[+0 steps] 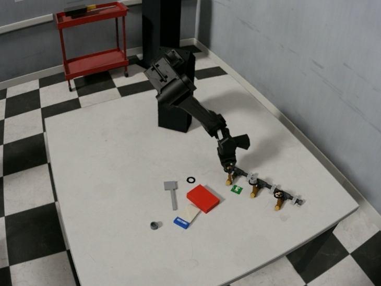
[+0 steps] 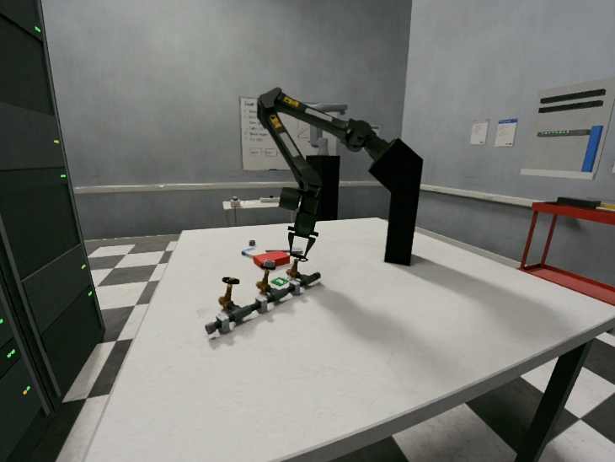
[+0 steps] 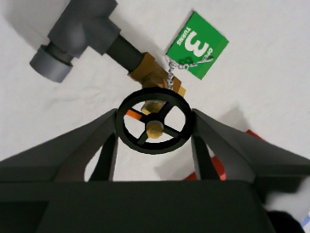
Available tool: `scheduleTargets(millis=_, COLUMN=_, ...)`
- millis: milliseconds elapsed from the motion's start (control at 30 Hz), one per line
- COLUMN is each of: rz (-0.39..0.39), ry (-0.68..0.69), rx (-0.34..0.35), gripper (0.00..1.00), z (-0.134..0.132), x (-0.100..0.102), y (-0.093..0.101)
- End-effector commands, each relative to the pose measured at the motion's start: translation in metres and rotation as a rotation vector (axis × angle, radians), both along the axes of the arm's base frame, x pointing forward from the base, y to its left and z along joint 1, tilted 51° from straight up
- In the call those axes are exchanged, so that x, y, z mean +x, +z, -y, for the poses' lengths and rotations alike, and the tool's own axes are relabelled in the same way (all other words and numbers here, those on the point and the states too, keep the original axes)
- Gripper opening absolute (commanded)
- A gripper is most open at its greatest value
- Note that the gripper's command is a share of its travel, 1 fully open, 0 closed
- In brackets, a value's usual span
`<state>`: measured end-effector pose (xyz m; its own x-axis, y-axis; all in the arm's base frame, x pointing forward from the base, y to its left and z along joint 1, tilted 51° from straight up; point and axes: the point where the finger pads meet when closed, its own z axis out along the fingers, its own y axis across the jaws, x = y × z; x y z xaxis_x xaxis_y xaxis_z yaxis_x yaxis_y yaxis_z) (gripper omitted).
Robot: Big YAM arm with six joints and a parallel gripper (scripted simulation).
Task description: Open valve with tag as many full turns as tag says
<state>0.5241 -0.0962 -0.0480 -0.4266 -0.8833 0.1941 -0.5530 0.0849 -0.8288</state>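
A grey pipe point(image 1: 264, 186) on the white table carries three brass valves. My gripper point(image 1: 229, 168) is shut on the black handwheel point(image 3: 154, 125) of the end valve nearest the arm; both fingers press its rim. An orange mark shows on one spoke, at the wheel's left. A green tag point(image 3: 197, 45) reading "3 turns" hangs by a chain from this valve's brass body point(image 3: 149, 74); it also shows in the top view point(image 1: 236, 189). The middle valve point(image 1: 254, 191) has a grey handwheel and the far valve point(image 1: 278, 198) a black one. In the exterior view the gripper point(image 2: 298, 255) stands over the same valve.
A red box point(image 1: 202, 198), a grey T-shaped tool point(image 1: 171, 192), a black ring point(image 1: 190, 177), a blue and cream card point(image 1: 186, 216) and a small grey cylinder point(image 1: 154, 225) lie left of the pipe. The arm's black base block point(image 1: 174, 118) stands behind. A red cart point(image 1: 93, 39) is off the table.
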Motion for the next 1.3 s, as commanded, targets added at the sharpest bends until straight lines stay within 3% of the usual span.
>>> scheduleTargets(millis=0, rz=-0.093, ry=0.120, rx=-0.158, gripper=0.00, z=0.0037, x=0.0003, y=-0.0008)
scheduleTargets(millis=1000, rz=-0.097, ry=0.121, rx=-0.157, gripper=0.00, z=0.0037, x=0.0001, y=-0.0015)
scheduleTargets(millis=1033, rz=-0.097, ry=0.121, rx=-0.157, gripper=1.00, z=0.0037, x=0.0001, y=-0.0015)
scheduleTargets(millis=1267, rz=-0.102, ry=0.119, rx=-0.158, gripper=1.00, z=0.0038, x=-0.0025, y=-0.0028)
